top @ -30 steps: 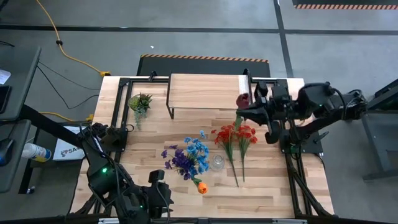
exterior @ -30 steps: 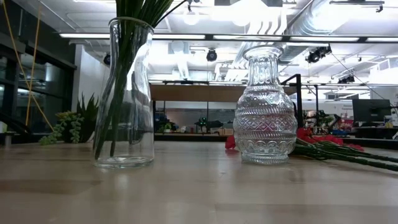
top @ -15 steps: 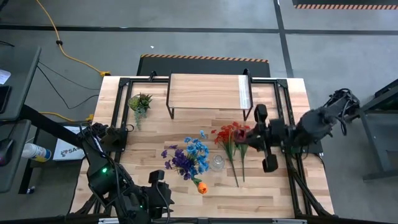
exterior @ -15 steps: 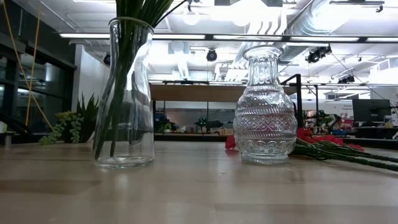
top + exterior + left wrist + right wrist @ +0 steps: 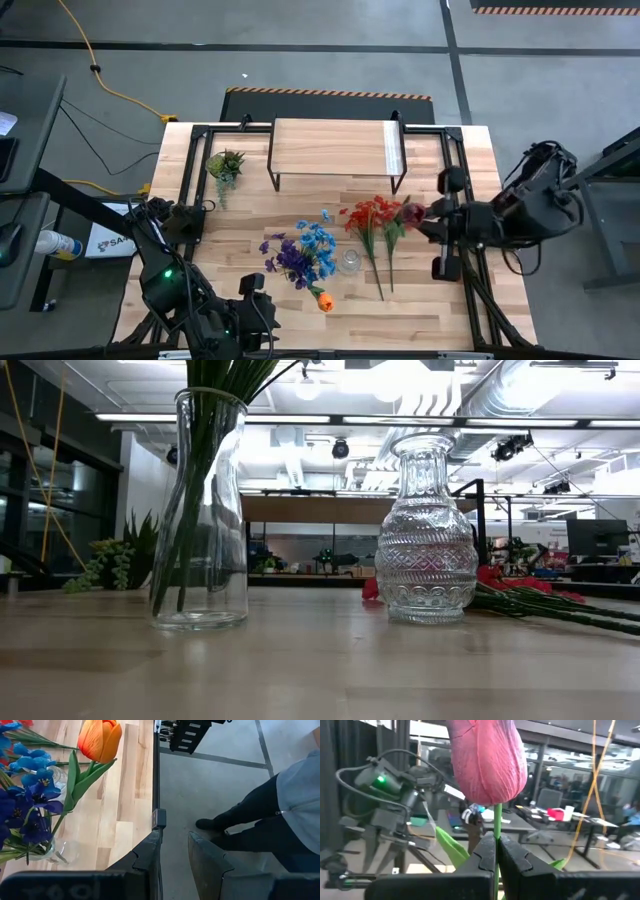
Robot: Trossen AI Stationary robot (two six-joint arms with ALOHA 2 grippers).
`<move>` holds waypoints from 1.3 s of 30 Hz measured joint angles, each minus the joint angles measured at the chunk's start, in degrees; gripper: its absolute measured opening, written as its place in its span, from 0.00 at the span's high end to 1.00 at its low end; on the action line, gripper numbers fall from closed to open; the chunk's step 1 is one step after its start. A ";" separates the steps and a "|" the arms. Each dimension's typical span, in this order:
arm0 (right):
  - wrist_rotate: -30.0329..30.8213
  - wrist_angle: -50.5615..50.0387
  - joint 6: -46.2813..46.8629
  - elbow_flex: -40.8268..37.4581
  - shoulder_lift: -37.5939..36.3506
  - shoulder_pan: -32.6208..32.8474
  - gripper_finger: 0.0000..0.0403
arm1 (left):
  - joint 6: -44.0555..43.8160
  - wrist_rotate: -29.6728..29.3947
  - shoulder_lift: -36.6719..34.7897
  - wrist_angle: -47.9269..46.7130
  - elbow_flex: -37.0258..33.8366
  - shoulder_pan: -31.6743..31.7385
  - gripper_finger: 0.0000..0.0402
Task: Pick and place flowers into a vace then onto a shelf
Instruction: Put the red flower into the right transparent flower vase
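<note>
The right gripper (image 5: 496, 851) hangs over the table's (image 5: 240, 310) right edge, jaws clamped on the maroon tulip's (image 5: 487, 762) stem just below its bloom, while the left gripper (image 5: 172, 852) waits part-open at the near edge.

Wooden table (image 5: 240, 300) carries shelf (image 5: 330, 148), two glass vases (image 5: 425, 530), loose red flowers (image 5: 372, 220), potted plant (image 5: 225, 164).

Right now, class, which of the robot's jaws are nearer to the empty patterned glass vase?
The right. The right gripper, holding a maroon tulip, is out beyond the red flowers beside the vase. The left gripper sits off the table's near edge.
</note>
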 joint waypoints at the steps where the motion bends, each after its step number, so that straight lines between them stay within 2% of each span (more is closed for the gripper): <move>1: 1.40 0.02 -0.48 0.00 -0.20 0.57 1.00 | 0.00 -0.02 0.00 0.00 0.00 -0.01 0.67; 9: 7.84 -0.33 -4.33 0.00 -4.43 5.04 1.00 | 0.00 -0.03 0.00 0.02 0.00 -0.02 0.67; 14: 14.88 -8.17 -2.03 0.00 -6.79 7.96 1.00 | 0.00 -0.21 0.00 0.02 0.00 -0.02 0.67; 25: 24.00 -36.84 26.02 0.00 -10.51 12.60 1.00 | 0.02 -2.70 0.00 0.04 0.00 0.00 0.67; 30: 34.70 -47.06 42.13 -4.28 -10.73 16.13 1.00 | 0.02 -3.46 0.00 0.04 0.00 -0.01 0.67; 33: 38.72 -46.86 47.84 -9.53 -11.98 18.57 1.00 | 0.00 -4.19 0.00 0.09 0.00 0.00 0.67; 39: 39.70 -34.97 46.94 -19.24 -15.52 19.41 1.00 | 0.00 -5.89 0.00 0.15 0.00 0.00 0.67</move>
